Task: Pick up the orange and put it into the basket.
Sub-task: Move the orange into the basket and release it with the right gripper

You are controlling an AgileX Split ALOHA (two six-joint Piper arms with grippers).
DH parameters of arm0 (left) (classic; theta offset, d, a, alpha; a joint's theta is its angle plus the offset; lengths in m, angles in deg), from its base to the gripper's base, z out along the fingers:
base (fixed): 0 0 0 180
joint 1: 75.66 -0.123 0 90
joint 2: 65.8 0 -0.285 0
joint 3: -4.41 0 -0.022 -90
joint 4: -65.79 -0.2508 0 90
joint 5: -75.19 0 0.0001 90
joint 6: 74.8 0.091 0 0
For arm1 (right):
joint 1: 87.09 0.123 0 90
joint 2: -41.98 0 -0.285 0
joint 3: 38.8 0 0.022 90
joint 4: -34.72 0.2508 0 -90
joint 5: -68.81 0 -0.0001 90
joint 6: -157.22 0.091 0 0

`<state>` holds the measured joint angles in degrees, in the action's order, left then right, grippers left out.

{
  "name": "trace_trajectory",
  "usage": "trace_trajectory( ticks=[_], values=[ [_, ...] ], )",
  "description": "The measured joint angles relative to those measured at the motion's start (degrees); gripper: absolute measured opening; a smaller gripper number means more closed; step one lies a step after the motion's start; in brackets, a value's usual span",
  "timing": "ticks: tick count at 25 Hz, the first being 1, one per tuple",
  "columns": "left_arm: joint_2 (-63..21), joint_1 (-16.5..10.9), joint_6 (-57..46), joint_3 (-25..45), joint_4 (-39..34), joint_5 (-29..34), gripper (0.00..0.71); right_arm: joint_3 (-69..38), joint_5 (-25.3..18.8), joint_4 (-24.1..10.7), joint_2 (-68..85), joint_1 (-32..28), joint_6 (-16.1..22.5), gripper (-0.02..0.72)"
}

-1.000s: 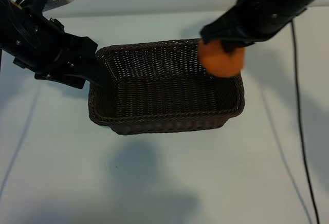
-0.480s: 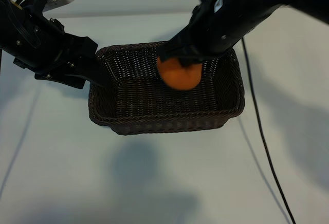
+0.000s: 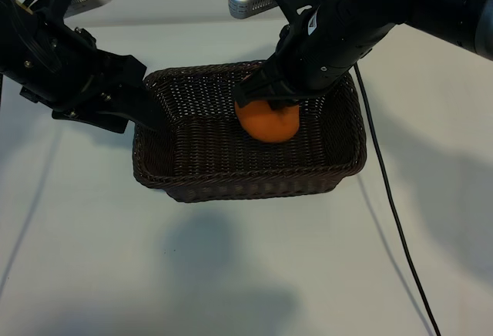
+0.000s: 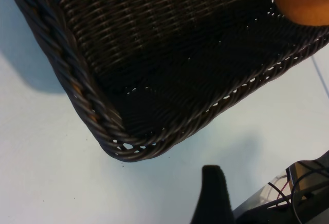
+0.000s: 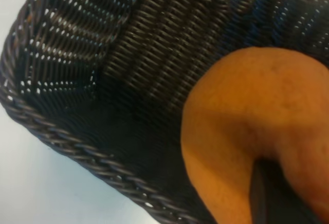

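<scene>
**Orange over basket, release pending**

Near: large rectangular dark brown woven wicker basket (image 3: 246, 178) with braided rim, on the white table (image 3: 246, 274).

Middle: round matte orange fruit (image 3: 267, 121), bumpy skin, hanging inside the basket above its floor, grasped from above by the right end effector (image 3: 269, 101). Carrying appears done; lowering and letting go remain.

Far left: left end effector (image 3: 146, 112) spread wide, empty, at the basket's end.

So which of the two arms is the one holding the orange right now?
The right arm: its gripper is shut on the orange above the basket interior. The left gripper sits at the basket's left end, fingers open, holding nothing.
</scene>
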<state>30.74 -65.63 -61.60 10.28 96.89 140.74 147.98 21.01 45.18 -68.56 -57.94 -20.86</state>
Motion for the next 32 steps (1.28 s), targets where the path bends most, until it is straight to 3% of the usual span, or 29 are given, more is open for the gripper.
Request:
trace_trajectory(
  ticks=[32],
  values=[
    [0.00,0.00,0.20,0.00,0.00,0.00,0.567,0.00,5.07,-1.81,-7.53,0.01,-0.60,0.074]
  ],
)
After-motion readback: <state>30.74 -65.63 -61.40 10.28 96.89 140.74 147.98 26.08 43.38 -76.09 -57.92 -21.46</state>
